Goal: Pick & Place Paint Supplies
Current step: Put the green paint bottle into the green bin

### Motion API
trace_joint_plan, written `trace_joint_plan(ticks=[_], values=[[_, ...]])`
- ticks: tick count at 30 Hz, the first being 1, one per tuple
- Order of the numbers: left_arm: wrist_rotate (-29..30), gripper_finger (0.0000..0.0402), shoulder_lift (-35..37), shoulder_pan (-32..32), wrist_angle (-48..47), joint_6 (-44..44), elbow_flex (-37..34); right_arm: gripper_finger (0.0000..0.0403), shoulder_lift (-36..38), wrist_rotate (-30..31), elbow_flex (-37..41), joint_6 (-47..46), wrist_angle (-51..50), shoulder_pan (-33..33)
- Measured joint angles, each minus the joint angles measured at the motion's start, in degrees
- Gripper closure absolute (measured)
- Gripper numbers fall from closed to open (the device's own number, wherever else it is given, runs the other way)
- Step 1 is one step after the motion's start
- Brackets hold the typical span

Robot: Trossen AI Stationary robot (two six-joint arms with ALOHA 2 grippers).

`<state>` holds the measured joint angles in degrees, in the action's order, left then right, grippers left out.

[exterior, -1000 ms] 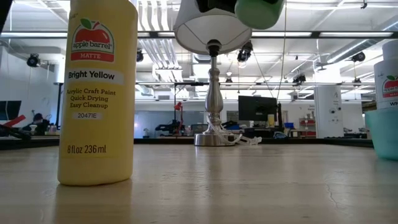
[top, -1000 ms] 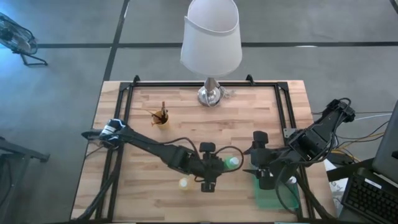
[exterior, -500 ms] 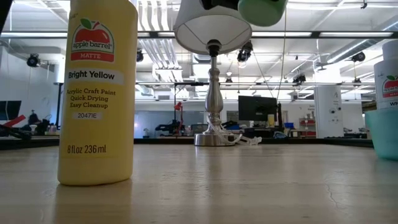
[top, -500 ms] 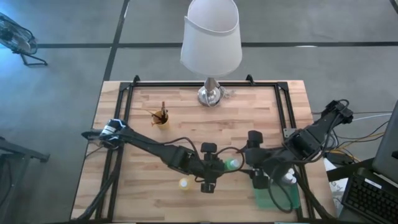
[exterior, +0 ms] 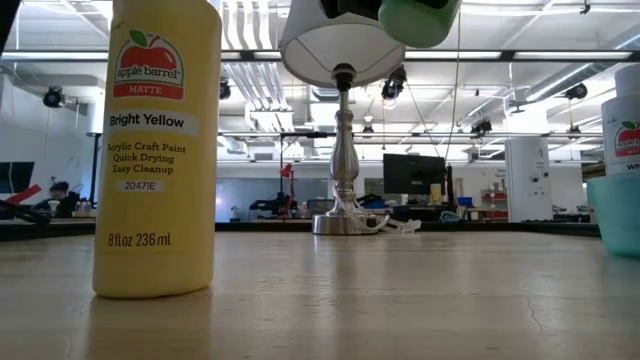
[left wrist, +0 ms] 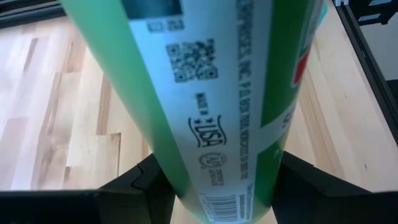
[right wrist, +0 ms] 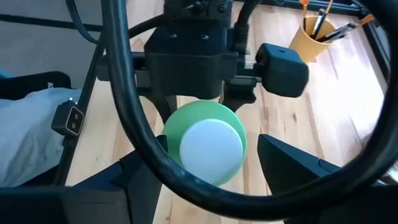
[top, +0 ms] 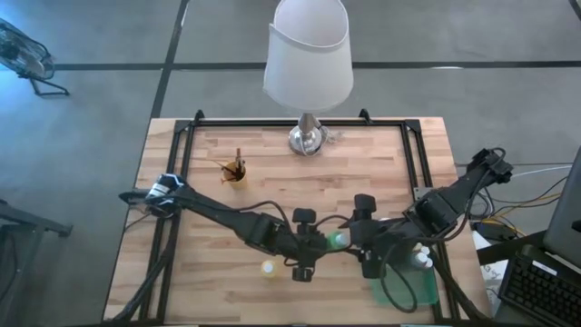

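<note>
A green paint bottle with a white cap [top: 338, 240] is held above the table near its middle by my left gripper [top: 320, 243], which is shut on it. Its cap [right wrist: 211, 144] faces my right gripper [right wrist: 199, 163]. My right gripper [top: 361, 245] is open, with a finger on each side of the cap and apart from it. In the low view only the green bottle's end [exterior: 420, 20] shows, at the top. A yellow bottle [top: 269, 268] stands upright on the table close to the near edge [exterior: 160, 150]. My left gripper pinches the green bottle's body [left wrist: 205, 143] between its two fingers [left wrist: 143, 183], one on each side. The fingers come slanting down from the table's left and lie across the bottle. The bottle is lifted clear and is tilted, cap end up and toward the right arm.
A green bin with raised sides stands at the near right with white-capped bottles in it; its rim [exterior: 620, 215] shows in the low view. A yellow cup of brushes [top: 236, 173] stands far left. The lamp [top: 309, 136] stands at the far edge.
My right gripper has moved toward the table's left, closing on the green bottle held by my left gripper. The green bottle has stayed lifted in about the same place.
</note>
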<state>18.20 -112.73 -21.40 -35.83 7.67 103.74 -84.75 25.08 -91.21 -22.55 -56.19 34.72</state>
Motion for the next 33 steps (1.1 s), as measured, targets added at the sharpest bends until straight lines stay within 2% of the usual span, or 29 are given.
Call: trace_joint_plan(ticks=[20, 33], values=[[-1.8, 0.0195, 0.0, 0.0, -3.5, 2.4, 0.0, 0.0198, -0.9, -2.4, -0.1, 1.6, -0.2, -1.9], [-1.6, 0.0195, 0.0, 0.0, -3.8, 1.5, 0.0, 0.0278, -0.9, -3.9, -0.1, 3.1, 1.4, -3.0]])
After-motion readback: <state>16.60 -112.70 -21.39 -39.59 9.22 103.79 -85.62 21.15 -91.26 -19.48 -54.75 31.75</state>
